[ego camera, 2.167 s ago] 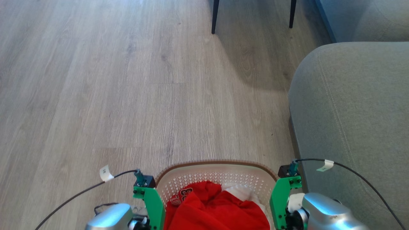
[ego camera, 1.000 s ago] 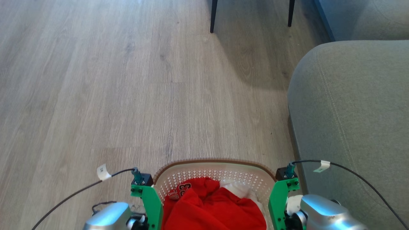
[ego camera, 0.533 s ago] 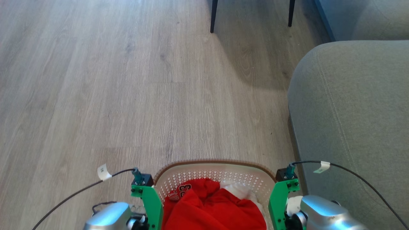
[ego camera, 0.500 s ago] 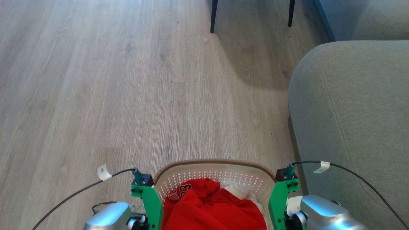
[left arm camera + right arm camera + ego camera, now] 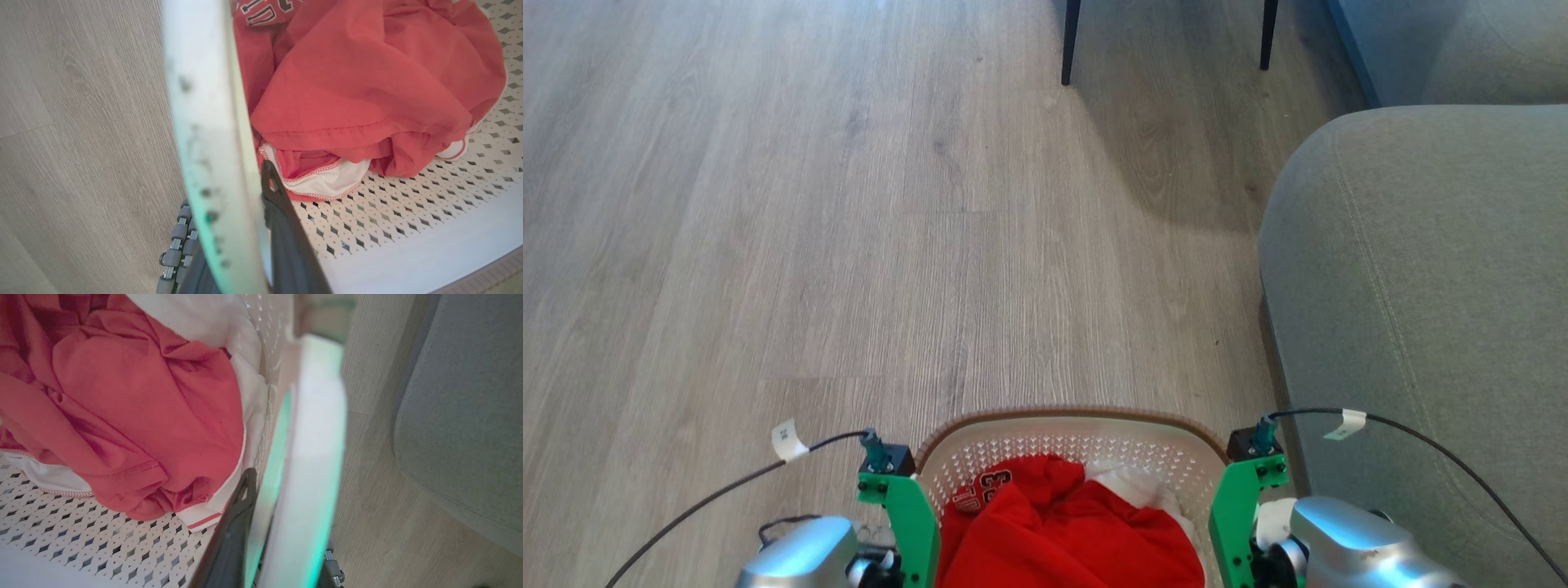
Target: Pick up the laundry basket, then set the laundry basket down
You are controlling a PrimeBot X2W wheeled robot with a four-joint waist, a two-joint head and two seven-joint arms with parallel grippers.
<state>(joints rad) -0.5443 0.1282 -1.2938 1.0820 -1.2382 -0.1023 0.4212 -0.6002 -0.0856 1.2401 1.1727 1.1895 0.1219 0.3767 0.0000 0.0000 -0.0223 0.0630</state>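
The laundry basket [image 5: 1078, 418], white and perforated with a brown woven-look rim, sits at the bottom centre of the head view with red-and-white clothes [image 5: 1070, 531] inside. A green wrist bracket [image 5: 907, 514] stands at its left side and another [image 5: 1241, 510] at its right. In the left wrist view my left gripper [image 5: 229, 196] is shut on the basket's white side handle [image 5: 204, 114], one dark finger [image 5: 282, 228] inside the wall. My right gripper [image 5: 286, 522] is shut on the opposite handle [image 5: 314, 449], with a finger [image 5: 237, 510] inside. Whether the basket touches the floor is hidden.
A grey sofa arm [image 5: 1421, 286] rises close on the right of the basket. Two dark chair legs [image 5: 1070, 41] [image 5: 1268, 33] stand far ahead. Pale wood floor [image 5: 849, 245] stretches ahead and to the left.
Since 2.2 s ago the whole picture has shifted slightly, and the basket and brackets sit a touch further left. Over the last second nothing has visibly moved.
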